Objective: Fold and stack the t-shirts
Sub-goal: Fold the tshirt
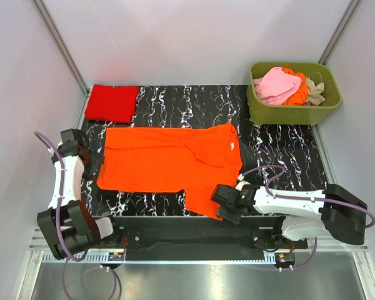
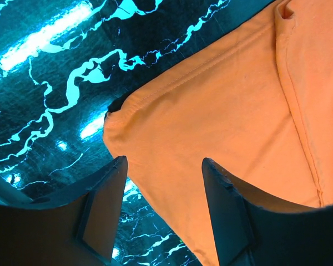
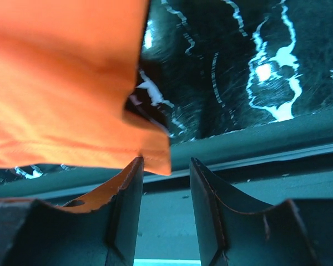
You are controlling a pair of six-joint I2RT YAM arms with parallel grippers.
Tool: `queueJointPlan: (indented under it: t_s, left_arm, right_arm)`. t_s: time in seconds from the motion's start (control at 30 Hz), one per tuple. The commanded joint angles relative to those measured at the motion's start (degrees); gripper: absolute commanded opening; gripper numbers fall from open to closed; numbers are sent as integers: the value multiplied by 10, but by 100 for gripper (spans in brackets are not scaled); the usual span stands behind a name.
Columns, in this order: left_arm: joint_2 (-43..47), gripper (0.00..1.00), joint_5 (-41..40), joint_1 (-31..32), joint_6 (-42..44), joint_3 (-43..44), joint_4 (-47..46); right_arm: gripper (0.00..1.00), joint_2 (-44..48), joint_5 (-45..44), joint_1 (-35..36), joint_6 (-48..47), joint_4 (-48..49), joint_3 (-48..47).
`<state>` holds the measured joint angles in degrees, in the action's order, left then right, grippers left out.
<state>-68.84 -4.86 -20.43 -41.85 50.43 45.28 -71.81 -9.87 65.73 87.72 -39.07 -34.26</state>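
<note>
I see orange t-shirt (image 1: 169, 159) flat at centre. Left gripper (image 2: 165, 163) fingers spread at its left corner. Right gripper (image 3: 166, 162) fingers apart at near-right corner, nothing pinched. Red t-shirt (image 1: 112, 102) folded, back-left.

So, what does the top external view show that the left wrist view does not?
Only top external: the folded red shirt and the green tub of other clothes. Only left wrist: the stitched hem at the orange shirt's corner, below the open left pincer. Both: the orange shirt on the dark marbled table.
</note>
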Motion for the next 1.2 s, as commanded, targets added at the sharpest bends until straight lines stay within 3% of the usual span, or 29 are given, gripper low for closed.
queueJointPlan:
  t_s: [0.0, 0.1, 0.2, 0.23, 0.27, 0.63, 0.9, 1.17]
  left_arm:
    - [2, 61, 8, 1, 5, -2, -12]
    - [2, 61, 1, 0, 2, -4, -16]
    - [5, 60, 0, 0, -3, -8, -16]
    - [6, 59, -14, 0, -18, -10, -14]
    - [10, 58, -19, -1, -28, -12, -10]
    - [52, 58, -1, -5, -82, -45, 29]
    - [3, 58, -1, -5, -104, -94, 28]
    - [-38, 57, -105, -7, -111, -82, -15]
  right_arm:
    - [46, -4, -22, 5, 31, 21, 7]
    - [42, 2, -41, 4, 34, 22, 7]
    - [19, 16, -59, 4, 36, 23, 10]
    - [2, 19, -62, 4, 36, 23, 12]
    - [0, 25, -66, 5, 34, 22, 13]
    - [0, 96, -112, 5, -45, 20, -39]
    - [0, 120, -142, 5, -98, 21, -62]
    - [0, 176, -174, 5, -135, 22, -49]
